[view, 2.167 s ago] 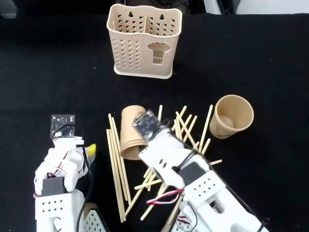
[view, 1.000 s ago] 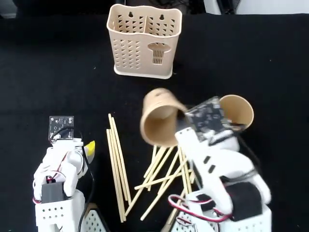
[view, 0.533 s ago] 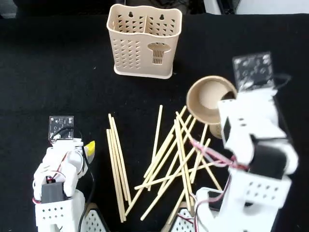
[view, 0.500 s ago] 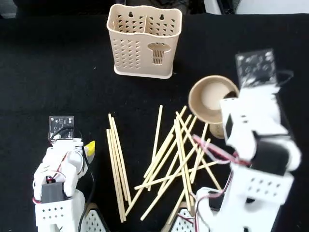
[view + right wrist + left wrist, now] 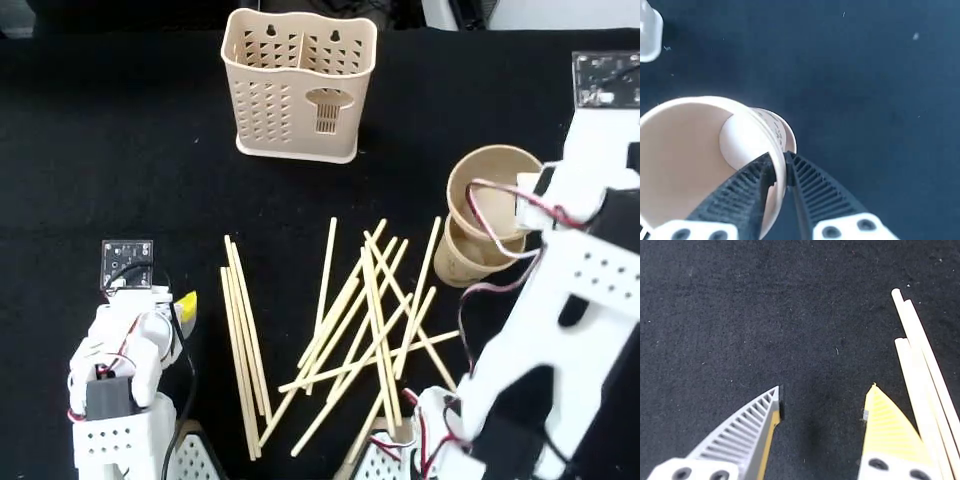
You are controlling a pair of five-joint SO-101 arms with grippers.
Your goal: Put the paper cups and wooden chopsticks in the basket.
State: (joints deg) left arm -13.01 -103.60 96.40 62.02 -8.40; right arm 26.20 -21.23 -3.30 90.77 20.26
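moved rightward, the paper cup (image 5: 685, 145) hangs rim-pinched in the right claw (image 5: 780, 159).

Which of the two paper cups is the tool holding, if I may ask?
The upper cup, pinched at its rim by the right tool; the other cup lies partly beneath it.

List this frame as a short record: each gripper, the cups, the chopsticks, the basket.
right gripper: shut on the rim of the held cup
held cup: over the mouth of the second cup; nested or not, cannot tell
left gripper: open, low over the table, beside some chopstick ends
chopsticks: loose pile on the table
basket: upright, apart from the rest; looks empty
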